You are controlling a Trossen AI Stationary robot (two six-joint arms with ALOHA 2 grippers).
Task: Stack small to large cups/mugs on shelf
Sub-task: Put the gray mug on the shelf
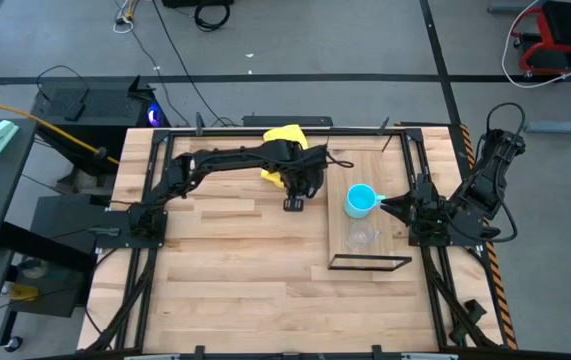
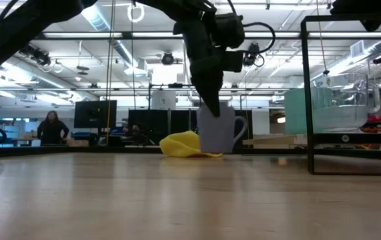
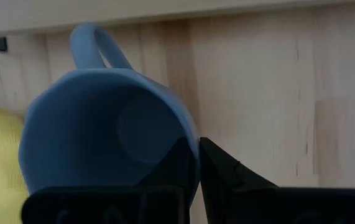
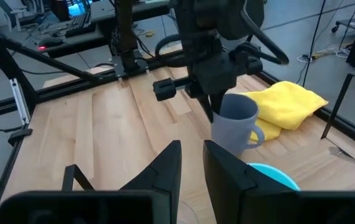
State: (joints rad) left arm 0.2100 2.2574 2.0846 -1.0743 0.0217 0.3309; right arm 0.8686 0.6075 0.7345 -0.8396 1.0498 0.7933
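Note:
The grey-blue mug [image 2: 217, 131] stands upright next to the yellow cloth [image 2: 185, 144], handle toward the shelf. My left gripper [image 3: 196, 167] comes down on it and is shut on its rim. The cyan mug [image 1: 360, 200] and the clear glass cup [image 1: 362, 237] stand on the shelf [image 1: 390, 232], a light board in a black frame. In the low view the glass cup [image 2: 343, 100] sits on the raised board. My right gripper [image 4: 193, 165] waits at the shelf's right side, fingers a little apart, touching nothing. My left gripper holds the grey-blue mug by its rim wall [image 3: 194, 144], on the side away from the handle [image 3: 93, 46]. One finger [image 3: 176, 167] is inside the mug and one [image 3: 222, 171] outside. The fingers come from above, pointing down. The mug is upright; its base looks level with the tabletop.
The yellow cloth [image 1: 287, 135] lies by the table's far edge, just behind the mug. The shelf's black frame [image 1: 370, 262] stands up at its near side. Bare planks [image 1: 235, 270] stretch across the table's near half. A person [image 2: 52, 127] is far off in the room.

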